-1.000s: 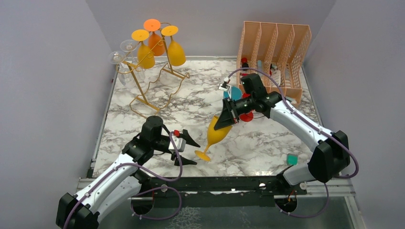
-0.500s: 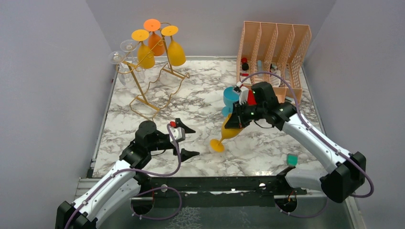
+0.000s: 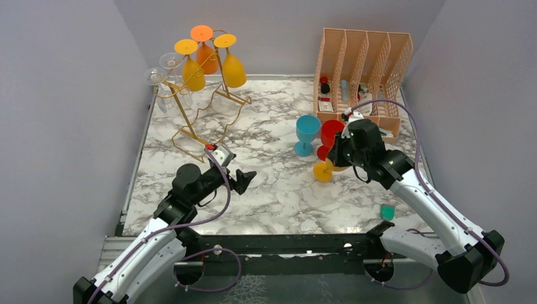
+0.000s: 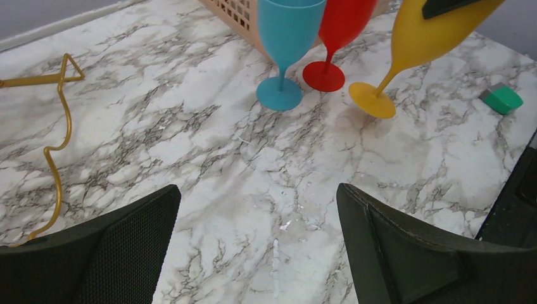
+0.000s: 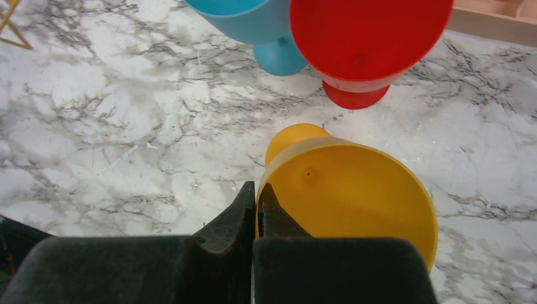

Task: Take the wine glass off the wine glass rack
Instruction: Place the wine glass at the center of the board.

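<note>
We've swung the yellow plastic wine glass (image 4: 418, 44) beside the red plastic glass (image 4: 345, 22) — right gripper (image 5: 256, 190) pinching its rim, left gripper (image 4: 256, 193) wide open — placement nearly done.

The yellow wine glass (image 4: 421, 39) is opaque plastic with a long tapered bowl, a thin stem and a round foot. It is off the rack and leans, foot toward the left arm's side, its rim pinched in the right tool (image 5: 255, 190). The foot sits at the desk (image 3: 272, 190) surface just beside the red glass (image 3: 330, 132); contact is unclear. The wine glass rack (image 3: 179, 111), thin gold wire, stands upright at the far left corner, well apart, with coloured glasses (image 3: 233, 71) and clear glasses (image 3: 155, 77) hanging upside down.
</note>
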`<state>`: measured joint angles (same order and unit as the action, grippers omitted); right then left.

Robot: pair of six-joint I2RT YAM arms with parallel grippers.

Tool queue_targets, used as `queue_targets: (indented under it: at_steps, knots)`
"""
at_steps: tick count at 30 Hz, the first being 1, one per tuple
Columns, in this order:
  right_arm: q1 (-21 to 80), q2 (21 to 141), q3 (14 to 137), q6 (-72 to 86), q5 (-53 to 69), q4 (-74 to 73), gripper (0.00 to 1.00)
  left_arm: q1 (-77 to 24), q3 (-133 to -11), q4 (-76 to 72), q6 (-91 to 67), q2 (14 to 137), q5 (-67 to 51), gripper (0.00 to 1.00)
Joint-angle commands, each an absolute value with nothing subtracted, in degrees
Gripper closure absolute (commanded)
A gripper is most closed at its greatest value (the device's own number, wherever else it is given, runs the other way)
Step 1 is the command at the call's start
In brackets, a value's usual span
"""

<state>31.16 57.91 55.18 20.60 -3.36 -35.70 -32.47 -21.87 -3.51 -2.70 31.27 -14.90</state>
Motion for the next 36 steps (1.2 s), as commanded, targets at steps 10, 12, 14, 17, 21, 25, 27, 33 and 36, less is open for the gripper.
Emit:
queue_targets:
  at_steps: [10, 12, 14, 17, 21, 25, 27, 33, 36]
  knots:
    - [31.2, 60.2, 55.6, 25.6, -20.7, -42.1, 0.99, -32.3, -25.7, 0.7, -1.6, 32.4, -7.8, 0.01]
    - [30.8, 60.9, 55.5, 25.7, -21.4, -42.2, 0.99, -32.3, -25.4, 0.4, -1.4, 32.0, -8.1, 0.01]
    - [29.6, 61.7, 55.5, 25.5, -20.7, -41.7, 0.99, -32.3, -25.4, 0.4, -1.3, 31.9, -8.2, 0.01]
    - [26.4, 63.0, 55.6, 23.4, -18.6, -40.4, 0.99, -32.3, -25.4, 0.5, -1.1, 31.9, -8.3, 0.01]
    - [20.0, 63.8, 56.0, 21.0, -13.0, -37.8, 0.99, -32.3, -25.4, 0.6, -0.8, 32.0, -9.0, 0.01]
    - [18.4, 65.9, 56.6, 20.0, -10.8, -36.4, 0.99, -32.3, -25.5, 0.8, -0.3, 32.4, -9.4, 0.01]
    - [17.8, 67.1, 56.9, 19.5, -10.9, -35.7, 0.99, -32.3, -25.6, 1.0, -0.3, 32.5, -9.4, 0.01]
    - [16.6, 70.0, 59.4, 18.0, -13.2, -33.7, 0.99, -32.3, -25.4, 1.1, 0.2, 32.5, -9.7, 0.01]
    - [16.5, 72.0, 61.4, 18.0, -13.5, -33.2, 0.99, -32.3, -25.4, 1.1, 0.4, 32.5, -9.8, 0.01]
